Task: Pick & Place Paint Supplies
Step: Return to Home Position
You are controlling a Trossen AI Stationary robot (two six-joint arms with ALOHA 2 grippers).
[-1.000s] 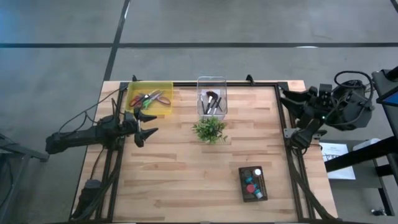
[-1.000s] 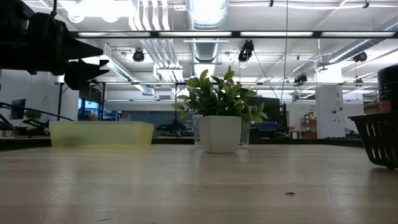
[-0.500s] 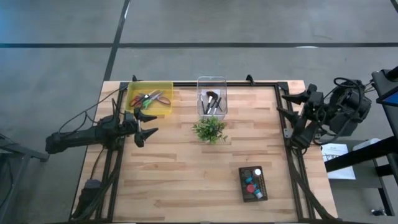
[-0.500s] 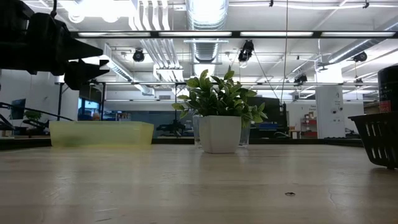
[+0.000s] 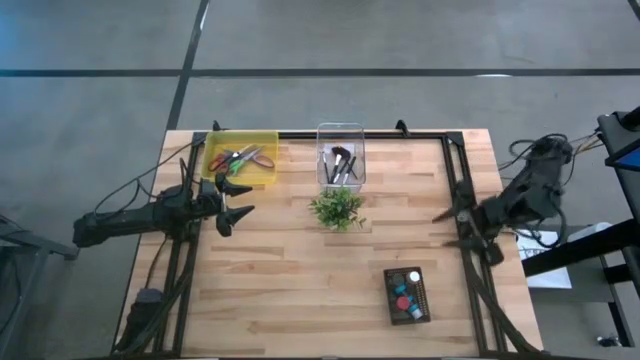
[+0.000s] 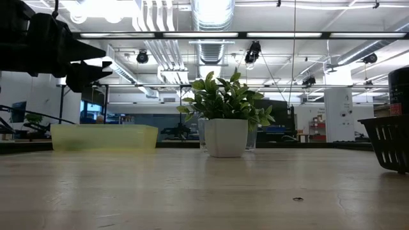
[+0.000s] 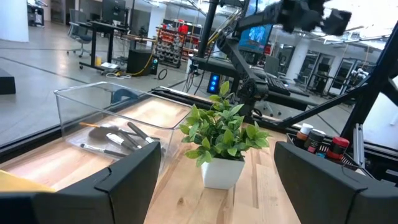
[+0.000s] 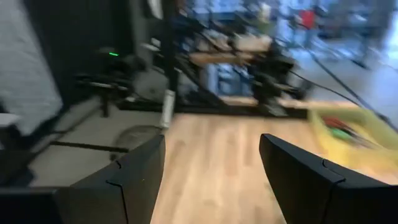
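Note:
Scissors with purple, green and red handles [image 5: 240,157] lie in a yellow tray [image 5: 262,172] at the far left. Dark-handled brushes [image 5: 339,163] lie in a clear box [image 5: 340,128]; they also show in the left wrist view as brushes [image 7: 115,138]. Paint tubes [image 5: 405,292] stand in a black basket [image 5: 423,300] near the right front. My left gripper [image 5: 238,199] hovers open above the table just in front of the yellow tray, facing the plant. My right gripper [image 5: 455,228] is open at the table's right edge, pointing left.
A potted green plant [image 5: 337,208] stands mid-table, in front of the clear box. Bare wood lies between the plant, the basket and the near edge. A dark frame rail [image 5: 462,170] runs along the right side beside my right arm.
My right arm has swung from its folded pose off the far right corner toward the near side and down; its gripper now sits at the right edge, turned toward the table's left. The right wrist view is blurred by this motion.

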